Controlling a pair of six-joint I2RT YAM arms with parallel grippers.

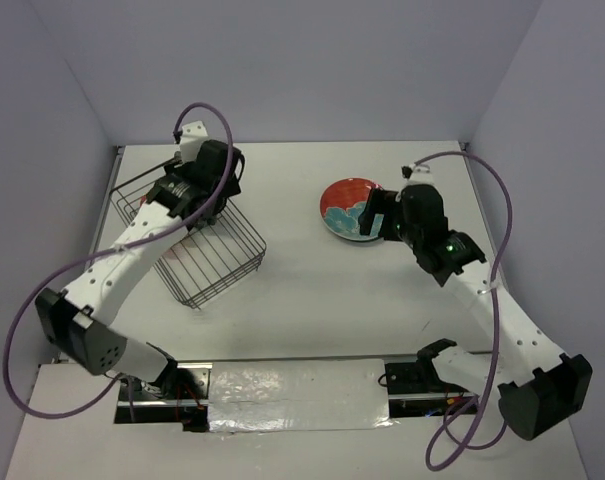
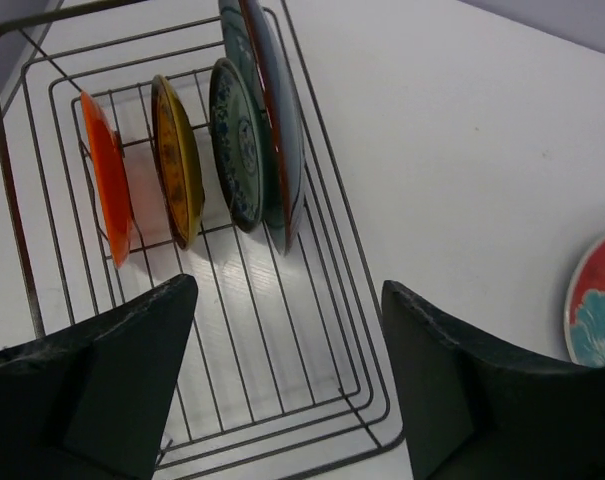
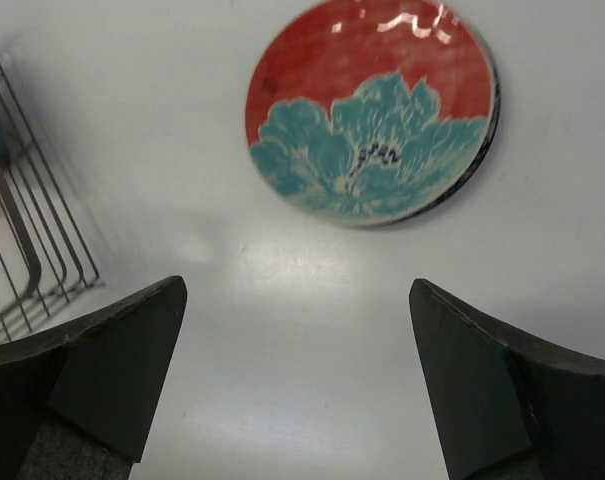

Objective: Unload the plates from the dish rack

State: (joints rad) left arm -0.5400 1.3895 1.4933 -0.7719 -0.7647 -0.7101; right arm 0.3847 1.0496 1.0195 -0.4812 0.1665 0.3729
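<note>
Left gripper (image 2: 282,385) spread empty over rack (image 1: 208,266) with four upright plates (image 2: 237,145), right gripper (image 3: 297,380) spread empty near red plate (image 3: 372,110) lying on table (image 3: 312,290); next likely left descends, pinches a rim.

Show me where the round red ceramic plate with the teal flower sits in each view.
Top external: the round red ceramic teal-flower plate lies right of centre.
Left wrist: a sliver at the right edge.
Right wrist: top centre, face up.
Shared landmark: the dark grey wire dish rack, to its left.
</note>
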